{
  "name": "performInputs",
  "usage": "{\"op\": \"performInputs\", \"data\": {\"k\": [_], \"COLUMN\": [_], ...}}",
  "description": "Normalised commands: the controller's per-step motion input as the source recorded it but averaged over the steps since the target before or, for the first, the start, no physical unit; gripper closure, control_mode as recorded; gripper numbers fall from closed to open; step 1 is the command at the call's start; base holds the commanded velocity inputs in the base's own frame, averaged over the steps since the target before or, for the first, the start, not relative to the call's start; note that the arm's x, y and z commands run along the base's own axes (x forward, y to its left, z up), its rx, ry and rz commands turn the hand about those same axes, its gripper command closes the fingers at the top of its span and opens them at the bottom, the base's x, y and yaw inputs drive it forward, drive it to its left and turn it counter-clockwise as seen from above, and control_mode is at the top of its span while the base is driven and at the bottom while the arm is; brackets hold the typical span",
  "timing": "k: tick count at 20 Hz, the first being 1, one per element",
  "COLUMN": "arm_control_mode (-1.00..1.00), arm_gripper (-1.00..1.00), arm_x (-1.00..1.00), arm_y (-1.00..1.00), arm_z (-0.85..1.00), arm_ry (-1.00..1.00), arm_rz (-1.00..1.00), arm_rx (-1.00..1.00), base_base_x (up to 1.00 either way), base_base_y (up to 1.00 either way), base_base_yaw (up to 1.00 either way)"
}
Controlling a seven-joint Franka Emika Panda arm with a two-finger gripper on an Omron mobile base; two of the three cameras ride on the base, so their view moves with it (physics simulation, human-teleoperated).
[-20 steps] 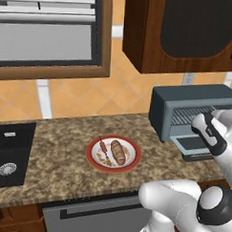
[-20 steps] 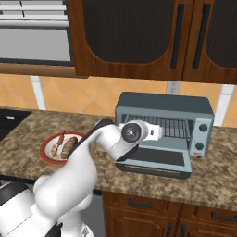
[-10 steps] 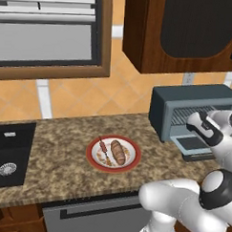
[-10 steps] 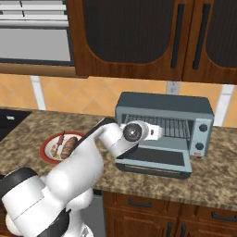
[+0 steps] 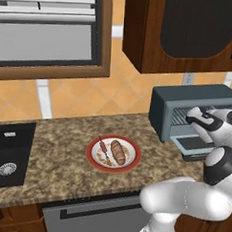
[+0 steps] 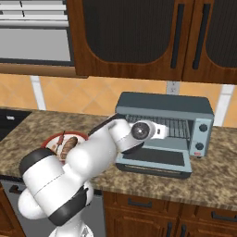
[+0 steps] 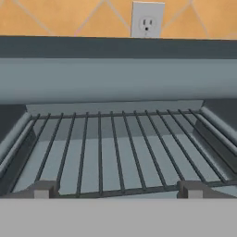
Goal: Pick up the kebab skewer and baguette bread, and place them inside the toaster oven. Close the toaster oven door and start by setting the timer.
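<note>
Arm, white, extended forward; gripper (image 7: 115,190) with jaws spread wide.
Elbow bent, forearm level, hand horizontal and pointing ahead; two dark fingertips (image 7: 44,189) set far apart, nothing between them.

The toaster oven door (image 5: 195,146) is partly covered by the arm in the left base view, and the toaster oven (image 5: 194,114) is cut by the right edge. The kebab skewer (image 6: 60,141) is partly hidden, apparently behind the arm, in the right base view.
</note>
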Motion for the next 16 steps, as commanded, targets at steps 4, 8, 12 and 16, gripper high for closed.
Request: {"op": "performInputs", "data": {"k": [4, 8, 12, 16], "arm_control_mode": [-1.0, -1.0, -1.0, -1.0], "arm_gripper": [-1.0, -1.0, -1.0, -1.0], "arm_x": [0.03, 0.09, 0.17, 0.14], "arm_y": [-0.44, -0.27, -0.05, 0.0], "arm_z": [-0.37, -0.09, 0.0, 0.0], "arm_ry": [0.0, 0.0, 0.0, 0.0], "arm_rz": [0.0, 0.0, 0.0, 0.0], "arm_rx": [0.0, 0.0, 0.0, 0.0], "base_base_x": [0.0, 0.0, 0.0, 0.0], "base_base_y": [0.0, 0.0, 0.0, 0.0], "base_base_yaw": [0.0, 0.0, 0.0, 0.0]}}
